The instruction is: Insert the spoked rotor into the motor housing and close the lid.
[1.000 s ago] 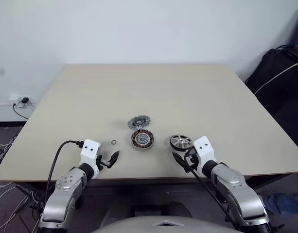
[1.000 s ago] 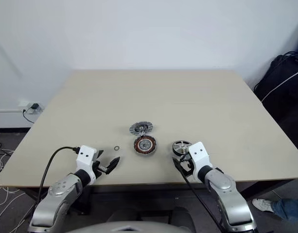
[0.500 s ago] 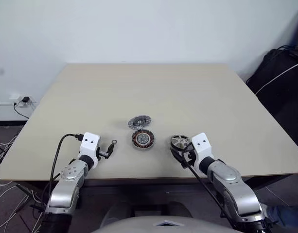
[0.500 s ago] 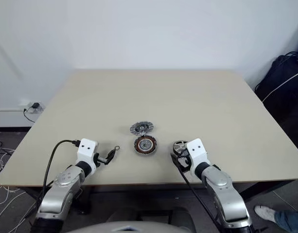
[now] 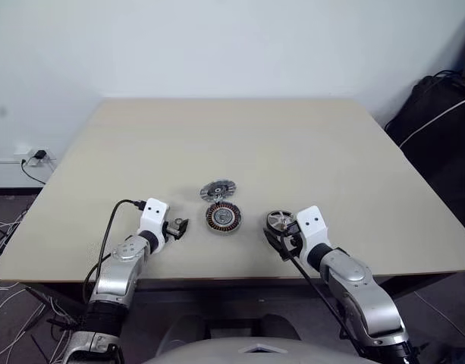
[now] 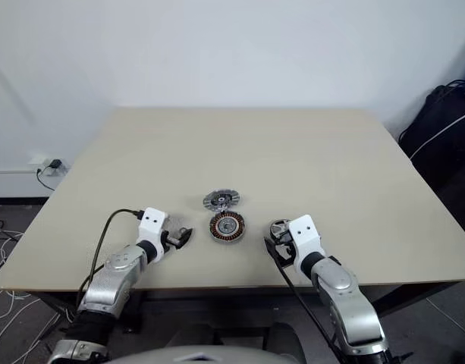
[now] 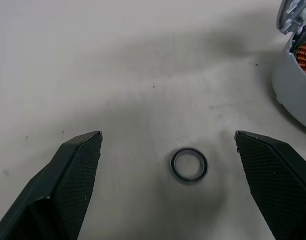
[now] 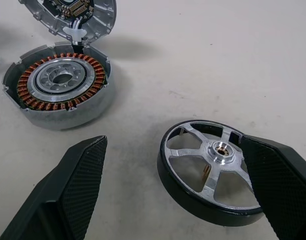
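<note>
The spoked wheel [image 8: 211, 170] lies flat on the table [image 5: 293, 144], a bit right of centre in the lower half of the head view, shiny spokes up, black rim all round. Just left of it, with a small gap, sits the motor housing [image 8: 59, 83], copper windings in a ring round a silvery middle. The grey lid [image 8: 68, 15] is right behind that, its edge about touching the housing's rim, inner face up.

The right claw [image 5: 276, 241] is spread wide right at the wheel, one finger on each side in the wrist view, not gripping it. The left claw [image 5: 179, 227] is wide open too, low over the table left of the housing, with a tiny dark ring [image 7: 188, 165] lying between its fingers, untouched.
</note>
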`<control>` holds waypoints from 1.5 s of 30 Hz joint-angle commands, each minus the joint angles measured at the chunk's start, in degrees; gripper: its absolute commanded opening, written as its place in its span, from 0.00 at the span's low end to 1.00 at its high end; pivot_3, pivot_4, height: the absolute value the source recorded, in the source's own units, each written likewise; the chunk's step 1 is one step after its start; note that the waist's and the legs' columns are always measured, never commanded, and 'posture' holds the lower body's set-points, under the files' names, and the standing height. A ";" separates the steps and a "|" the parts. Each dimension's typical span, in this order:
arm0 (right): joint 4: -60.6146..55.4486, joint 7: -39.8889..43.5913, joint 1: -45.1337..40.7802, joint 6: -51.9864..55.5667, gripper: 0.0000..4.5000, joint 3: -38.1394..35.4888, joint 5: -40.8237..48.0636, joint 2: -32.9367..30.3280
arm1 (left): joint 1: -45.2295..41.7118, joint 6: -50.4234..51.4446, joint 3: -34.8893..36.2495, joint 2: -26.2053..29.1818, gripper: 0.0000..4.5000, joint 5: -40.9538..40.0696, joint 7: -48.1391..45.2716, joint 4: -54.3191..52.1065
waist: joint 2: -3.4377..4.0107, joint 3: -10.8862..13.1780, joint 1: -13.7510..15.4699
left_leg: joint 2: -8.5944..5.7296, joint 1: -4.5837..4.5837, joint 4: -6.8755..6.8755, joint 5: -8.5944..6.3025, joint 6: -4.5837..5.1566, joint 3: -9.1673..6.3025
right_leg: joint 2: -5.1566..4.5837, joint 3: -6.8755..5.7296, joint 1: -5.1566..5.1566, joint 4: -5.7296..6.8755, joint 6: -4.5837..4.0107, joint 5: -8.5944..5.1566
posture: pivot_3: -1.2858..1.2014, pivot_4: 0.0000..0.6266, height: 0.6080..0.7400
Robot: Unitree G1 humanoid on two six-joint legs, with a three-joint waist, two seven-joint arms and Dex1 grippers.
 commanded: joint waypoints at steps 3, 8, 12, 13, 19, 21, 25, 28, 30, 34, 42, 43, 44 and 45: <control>-0.90 -0.59 -0.66 -1.32 1.00 -0.31 -0.26 0.28 | -2.86 -3.28 -1.77 0.84 1.00 2.74 -0.64 2.74 | 0.00 0.00 -0.04 | 0.00 0.00 0.00 0.00 0.00 0.00 | -0.01 0.01 0.00 0.00 0.00 0.00 | 0.52 0.00 1.00; -0.74 -0.83 -0.76 -1.49 1.00 -0.29 -0.30 0.40 | -3.32 -3.10 -1.67 0.35 1.00 2.71 -1.27 3.76 | 0.00 -0.01 -0.01 | 0.00 -0.08 0.00 0.01 -0.01 -0.04 | -0.06 0.05 -0.05 0.00 0.02 0.02 | 0.52 0.00 1.00; -0.60 -1.06 -0.66 -1.80 1.00 -0.49 -0.32 0.47 | -2.15 -2.68 -1.21 0.04 0.79 2.27 -1.30 3.55 | 0.00 -0.01 -0.01 | 0.00 -0.09 0.00 0.00 -0.02 -0.07 | -0.07 0.07 -0.06 0.00 0.02 0.02 | 0.52 0.00 1.00; -0.57 -1.07 -0.64 -1.85 1.00 -0.52 -0.32 0.47 | -1.83 -2.57 -1.12 0.02 0.71 2.20 -1.30 3.30 | 0.00 -0.02 -0.04 | 0.00 -0.10 0.00 0.01 -0.02 -0.07 | -0.07 0.07 -0.06 0.00 0.02 0.02 | 0.52 0.00 1.00; -0.24 -1.08 -0.62 -1.70 1.00 -0.46 -0.28 0.54 | 0.41 -1.30 0.08 -0.06 0.26 0.68 -1.41 1.60 | -0.03 -0.11 -0.54 | 0.03 -0.10 0.00 0.01 -0.05 -0.08 | -0.06 0.10 -0.05 0.02 0.01 0.02 | 0.52 0.00 1.00; -0.20 -1.04 -0.68 -1.69 1.00 -0.39 -0.28 0.53 | 0.69 -1.02 0.15 0.03 0.15 0.31 -1.26 1.12 | -0.01 -0.12 -0.56 | 0.03 -0.10 0.00 0.01 -0.06 -0.08 | -0.07 0.09 -0.06 0.03 0.01 0.02 | 0.52 0.00 1.00; 0.05 -0.97 -0.90 -1.72 1.00 -0.28 -0.31 0.51 | 1.49 0.00 0.23 -0.19 0.15 -0.52 -1.40 -1.26 | -0.01 -0.13 -0.56 | 0.03 -0.09 0.01 0.02 -0.06 -0.08 | -0.06 0.09 -0.06 0.03 0.01 0.02 | 0.52 0.00 1.00; 0.03 -0.92 -0.89 -1.71 1.00 -0.23 -0.26 0.52 | 2.59 1.59 -0.81 -0.97 0.15 -3.32 -4.38 -6.57 | -0.01 -0.13 -0.51 | 0.02 -0.11 0.01 0.01 -0.05 -0.08 | -0.06 0.09 -0.06 0.02 0.01 0.02 | 0.52 0.00 1.00; 0.08 -0.85 -0.90 -1.67 1.00 -0.17 -0.20 0.52 | 3.29 3.47 -2.41 -1.51 0.15 -6.60 -7.91 -12.40 | -0.02 -0.13 -0.44 | 0.01 -0.22 0.02 0.01 -0.04 -0.08 | -0.09 0.09 -0.07 0.02 -0.01 0.02 | 0.52 0.00 1.00; 0.32 -0.77 -1.08 -1.61 1.00 -0.07 -0.09 0.60 | 2.62 6.75 -5.30 -1.57 0.15 -10.14 -12.33 -19.46 | 0.01 -0.14 -0.17 | -0.01 -0.37 0.15 0.00 -0.04 -0.14 | -0.11 0.09 -0.13 0.02 -0.07 -0.01 | 0.52 0.00 1.00; 0.77 -0.87 -1.56 -1.74 1.00 0.21 -0.17 0.89 | -3.68 6.54 -10.13 -3.06 0.15 -8.31 -12.75 -17.36 | 0.06 -0.17 -0.20 | -0.01 -0.35 0.23 0.05 -0.05 -0.14 | 0.30 0.09 0.04 0.07 -0.06 0.00 | 0.52 0.00 1.00; 0.78 -0.91 -1.56 -1.90 1.00 0.16 -0.13 0.99 | -4.97 6.09 -10.80 -3.56 0.15 -7.32 -12.17 -15.56 | 0.06 -0.17 -0.19 | -0.03 -0.35 0.25 0.05 -0.04 -0.14 | 0.31 0.09 0.07 0.07 -0.06 0.00 | 0.52 0.00 1.00; 0.77 -0.96 -1.54 -2.06 1.00 0.09 -0.09 1.10 | -6.14 5.62 -11.43 -4.03 0.15 -6.39 -11.77 -13.74 | 0.06 -0.17 -0.17 | -0.04 -0.35 0.26 0.06 -0.03 -0.14 | 0.35 0.08 0.08 0.07 -0.04 0.01 | 0.52 0.00 1.00; 0.77 -1.00 -1.55 -2.15 1.00 0.05 -0.06 1.19 | -6.94 5.27 -11.81 -4.37 0.15 -5.77 -11.55 -12.45 | 0.06 -0.17 -0.16 | -0.04 -0.35 0.28 0.07 -0.02 -0.14 | 0.38 0.06 0.10 0.07 -0.03 0.02 | 0.52 0.00 1.00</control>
